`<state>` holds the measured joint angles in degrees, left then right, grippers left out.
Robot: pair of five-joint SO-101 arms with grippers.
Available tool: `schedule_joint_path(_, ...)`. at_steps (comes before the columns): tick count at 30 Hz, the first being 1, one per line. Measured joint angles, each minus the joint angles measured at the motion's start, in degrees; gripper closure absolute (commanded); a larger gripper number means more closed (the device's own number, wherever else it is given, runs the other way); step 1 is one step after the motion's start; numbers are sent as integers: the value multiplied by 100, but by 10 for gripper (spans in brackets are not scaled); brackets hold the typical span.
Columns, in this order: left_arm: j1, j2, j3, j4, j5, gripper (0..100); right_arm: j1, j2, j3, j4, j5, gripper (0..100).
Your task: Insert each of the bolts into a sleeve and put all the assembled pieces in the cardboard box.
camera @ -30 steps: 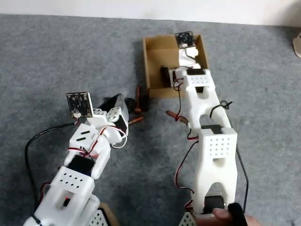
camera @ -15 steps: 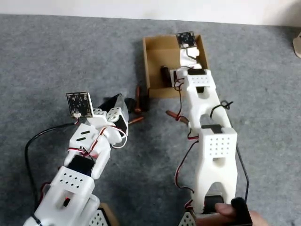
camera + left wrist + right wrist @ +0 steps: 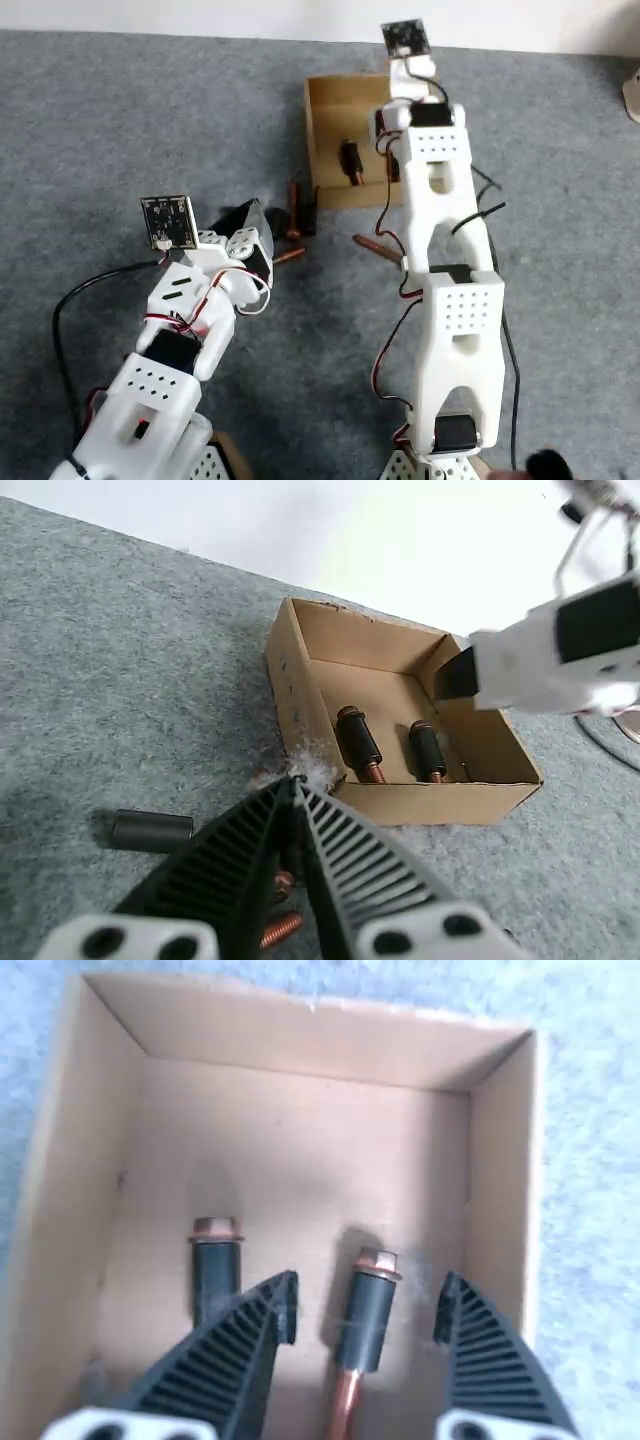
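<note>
Since a second ago my right arm has stretched farther over the box (image 3: pixel 300 1030). My right gripper (image 3: pixel 367 1285) hangs open above two assembled pieces (image 3: pixel 365 1310) inside. My left gripper (image 3: pixel 295 782) is closed, near one loose sleeve (image 3: pixel 150 830) and two bolts (image 3: pixel 290 256).

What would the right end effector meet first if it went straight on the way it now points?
Probably the assembled piece that lies in the cardboard box, in line between the open fingers of the right end effector; the depth is unclear.

Two sleeved bolts (image 3: pixel 365 1305) lie in the cardboard box (image 3: pixel 300 1035) — one sleeve (image 3: pixel 151 830) outside.
</note>
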<state>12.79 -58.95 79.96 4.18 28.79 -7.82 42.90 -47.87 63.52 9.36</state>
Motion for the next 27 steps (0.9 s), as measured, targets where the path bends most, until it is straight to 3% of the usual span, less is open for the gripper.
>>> schedule_joint_path(7,88,0,185,-26,-123,989,-26,0,-879,1081,0,785)
schedule_joint_path(15,105,0,246,-26,-1802,989,-35,0,-2374,2716,0,785)
schedule_joint_path(18,141,0,246,53,-2084,989,-35,0,-2954,3358,0,785)
schedule_joint_path(25,642,0,-475,2171,-3376,989,185,0,-3437,3640,-264,785)
schedule_joint_path(27,835,0,-510,2418,-3640,989,325,0,-3446,3640,-369,785)
